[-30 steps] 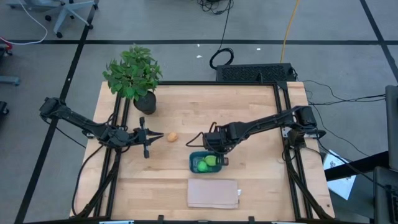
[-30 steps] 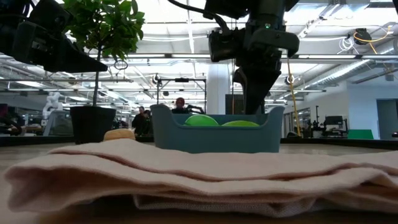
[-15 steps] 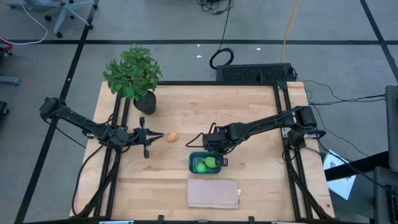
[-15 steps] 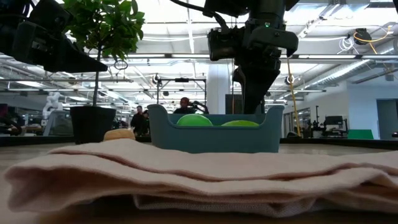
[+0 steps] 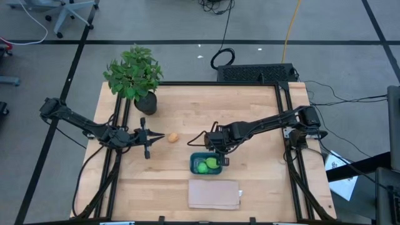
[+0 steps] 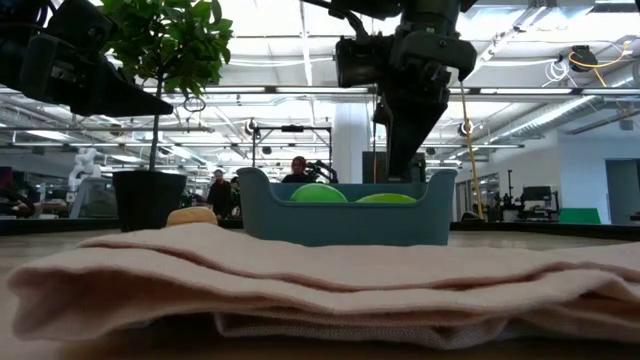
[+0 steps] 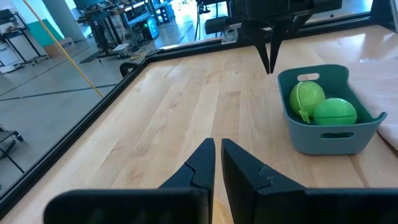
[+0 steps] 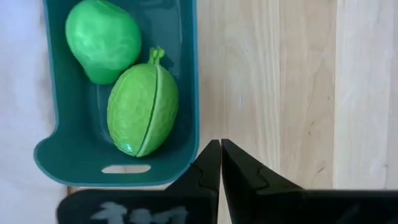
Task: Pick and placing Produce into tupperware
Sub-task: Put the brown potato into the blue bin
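Nearest you, at the table's front edge, cloth (image 5: pixel 214 194): you see it flat and folded, just in front of the tub; in the low view it fills the foreground (image 6: pixel 300 280).
Tub (image 5: pixel 196 165): you find the teal container just behind the cloth, near the table's middle; low walls, rounded corners (image 8: pixel 194 74).
Green produce: 2 pieces lie inside the tub, touching each other. You can tell the pear-shaped one (image 8: pixel 103 40) from the ribbed one (image 8: pixel 143 109) in the right wrist view; the left wrist view shows both (image 7: pixel 307 98) (image 7: pixel 334 112) against the tub's floor.
Right gripper (image 5: pixel 221 155): you have it above the tub's rear right edge, clear of the produce. Its fingers (image 8: pixel 211 163) are pressed together with nothing between them, their tips over bare wood beside the tub wall.
Orange produce (image 5: pixel 173 137): you see it on bare wood, left of and behind the tub, well apart from it and outside it.
Left gripper (image 5: pixel 157 137): it is held high at the table's left, pointing at the orange piece and just short of it. Its fingers (image 7: pixel 202 163) are nearly closed, with only a thin slit between them, and empty.
Plant (image 5: pixel 134 75): potted, at the far left corner.
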### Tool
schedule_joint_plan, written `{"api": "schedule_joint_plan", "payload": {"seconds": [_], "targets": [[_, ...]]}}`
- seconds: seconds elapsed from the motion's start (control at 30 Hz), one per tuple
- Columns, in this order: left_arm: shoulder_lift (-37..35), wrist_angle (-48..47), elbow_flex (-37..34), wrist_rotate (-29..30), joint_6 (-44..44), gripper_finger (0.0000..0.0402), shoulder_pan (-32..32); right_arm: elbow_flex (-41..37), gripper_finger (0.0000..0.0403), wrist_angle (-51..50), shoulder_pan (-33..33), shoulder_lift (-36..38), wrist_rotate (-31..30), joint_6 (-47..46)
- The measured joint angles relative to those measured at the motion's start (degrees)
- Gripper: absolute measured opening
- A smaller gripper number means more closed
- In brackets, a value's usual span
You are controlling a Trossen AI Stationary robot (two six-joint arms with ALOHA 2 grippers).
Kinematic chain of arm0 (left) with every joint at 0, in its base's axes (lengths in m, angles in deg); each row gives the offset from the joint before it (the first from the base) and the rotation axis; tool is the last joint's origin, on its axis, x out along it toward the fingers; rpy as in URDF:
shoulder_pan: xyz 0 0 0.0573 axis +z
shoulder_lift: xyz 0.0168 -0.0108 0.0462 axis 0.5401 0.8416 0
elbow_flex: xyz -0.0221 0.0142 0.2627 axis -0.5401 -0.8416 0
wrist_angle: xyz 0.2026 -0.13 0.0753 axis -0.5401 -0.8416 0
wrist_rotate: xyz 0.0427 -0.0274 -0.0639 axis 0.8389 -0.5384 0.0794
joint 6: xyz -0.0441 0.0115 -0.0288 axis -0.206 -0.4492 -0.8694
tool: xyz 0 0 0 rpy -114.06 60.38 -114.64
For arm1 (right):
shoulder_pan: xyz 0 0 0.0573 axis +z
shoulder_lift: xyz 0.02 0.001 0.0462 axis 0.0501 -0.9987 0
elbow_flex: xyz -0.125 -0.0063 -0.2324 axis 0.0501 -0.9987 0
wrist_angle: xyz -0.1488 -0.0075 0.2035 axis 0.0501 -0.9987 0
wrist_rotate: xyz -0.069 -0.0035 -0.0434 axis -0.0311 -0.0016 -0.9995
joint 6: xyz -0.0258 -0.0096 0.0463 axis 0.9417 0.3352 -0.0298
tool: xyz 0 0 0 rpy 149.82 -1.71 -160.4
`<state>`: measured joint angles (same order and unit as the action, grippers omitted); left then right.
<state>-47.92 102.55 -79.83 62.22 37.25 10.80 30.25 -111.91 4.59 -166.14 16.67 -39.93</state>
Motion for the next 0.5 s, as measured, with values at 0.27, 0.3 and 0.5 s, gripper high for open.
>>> {"api": "schedule_joint_plan", "payload": {"seconds": [0.27, 0.3, 0.5], "targets": [[0.0, 0.0, 0.0, 0.0, 0.0, 0.0033, 0.0, 0.0, 0.0006, -0.4, 0.9, 2.9, 1.8, -0.8], [0.0, 0.0, 0.0, 0.0, 0.0, 0.0033, 0.0, 0.0, 0.0006, -0.4, 1.2, 3.7, 1.9, -0.8], [0.0, 0.0, 0.0, 0.1, 0.0, 0.0033, 0.0, 0.0, 0.0006, 0.6, 2.0, 9.4, 1.6, -1.0]]}}
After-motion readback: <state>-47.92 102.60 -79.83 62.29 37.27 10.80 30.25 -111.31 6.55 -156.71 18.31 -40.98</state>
